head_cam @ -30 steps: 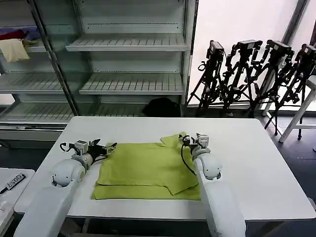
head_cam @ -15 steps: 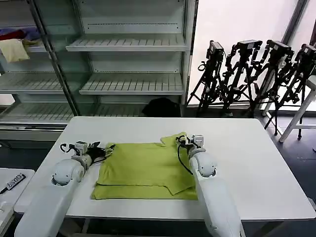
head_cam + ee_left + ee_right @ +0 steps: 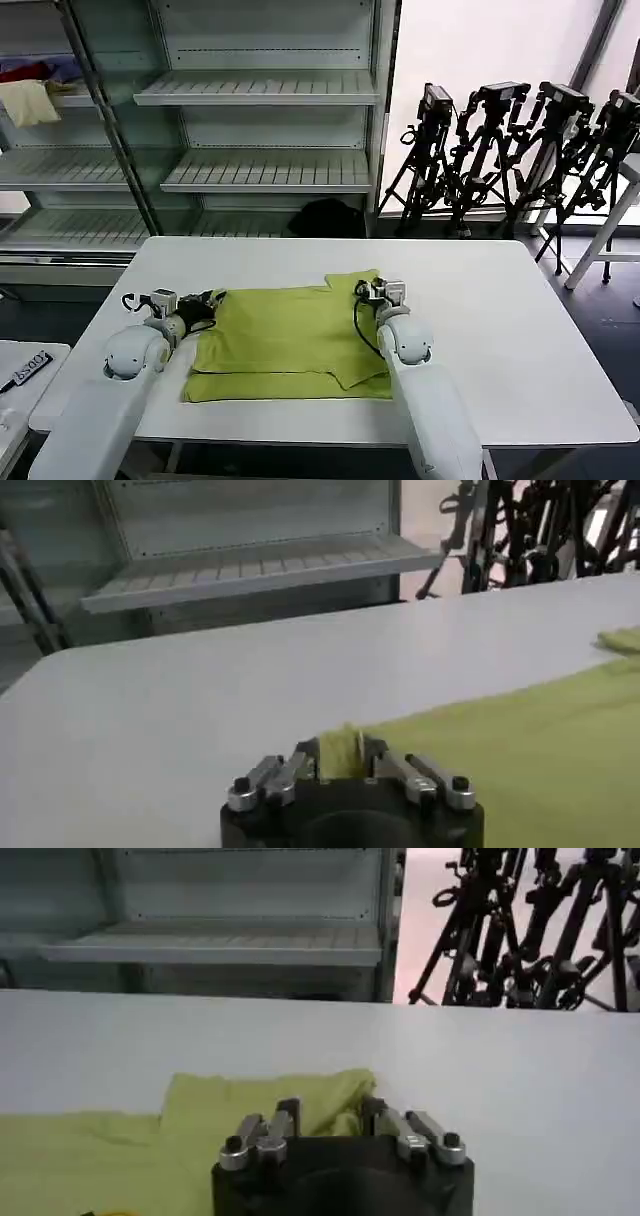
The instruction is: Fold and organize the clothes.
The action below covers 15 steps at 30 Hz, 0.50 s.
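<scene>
The lime yellow-green T-shirt [image 3: 290, 335] lies partly folded on the white table [image 3: 500, 310]. My left gripper [image 3: 208, 300] is at the shirt's far left corner. It is shut on a pinch of the cloth [image 3: 340, 752], which stands up between its fingers. My right gripper [image 3: 372, 292] is low over the shirt's far right corner. Its fingers [image 3: 290, 1116] stand apart, with a bunched fold of the shirt [image 3: 335, 1110] lying between them. The shirt's near edge runs along the table's front, partly behind my right arm.
Metal shelving [image 3: 265, 90] stands behind the table, with a cloth pile [image 3: 30, 90] on its far left shelf. Several camera tripods [image 3: 520, 150] stand at the back right. A dark bag [image 3: 325, 215] sits on the floor behind. The table's right half is bare.
Both grippers have moved a little to the left. My right gripper has come in over the shirt's far right corner. The far left corner is now pinched in the left gripper.
</scene>
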Each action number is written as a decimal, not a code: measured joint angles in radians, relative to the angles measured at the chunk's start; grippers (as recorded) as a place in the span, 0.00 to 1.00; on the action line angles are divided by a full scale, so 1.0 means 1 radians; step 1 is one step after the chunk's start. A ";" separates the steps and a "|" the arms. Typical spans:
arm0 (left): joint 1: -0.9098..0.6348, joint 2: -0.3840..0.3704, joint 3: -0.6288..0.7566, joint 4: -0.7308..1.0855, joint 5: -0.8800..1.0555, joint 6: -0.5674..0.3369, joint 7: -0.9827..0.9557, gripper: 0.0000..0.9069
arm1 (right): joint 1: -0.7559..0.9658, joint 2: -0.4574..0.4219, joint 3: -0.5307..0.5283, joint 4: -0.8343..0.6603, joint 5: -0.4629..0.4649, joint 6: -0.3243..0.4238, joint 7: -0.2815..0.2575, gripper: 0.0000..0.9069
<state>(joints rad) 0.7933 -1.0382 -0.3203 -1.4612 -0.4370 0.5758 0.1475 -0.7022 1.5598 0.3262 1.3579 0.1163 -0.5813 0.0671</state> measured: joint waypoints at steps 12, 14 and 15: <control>0.001 -0.013 0.004 -0.020 0.003 0.003 0.003 0.00 | -0.028 -0.018 -0.007 0.066 0.039 -0.006 0.026 0.00; 0.001 -0.015 -0.001 -0.027 -0.001 0.001 -0.002 0.00 | -0.036 -0.024 -0.011 0.091 0.053 -0.007 0.033 0.00; 0.001 -0.015 -0.005 -0.031 -0.005 0.000 -0.005 0.00 | -0.040 -0.027 -0.013 0.104 0.060 -0.007 0.036 0.00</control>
<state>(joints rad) 0.7947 -1.0532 -0.3249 -1.4920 -0.4421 0.5753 0.1423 -0.7420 1.5324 0.3136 1.4624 0.1764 -0.5883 0.1035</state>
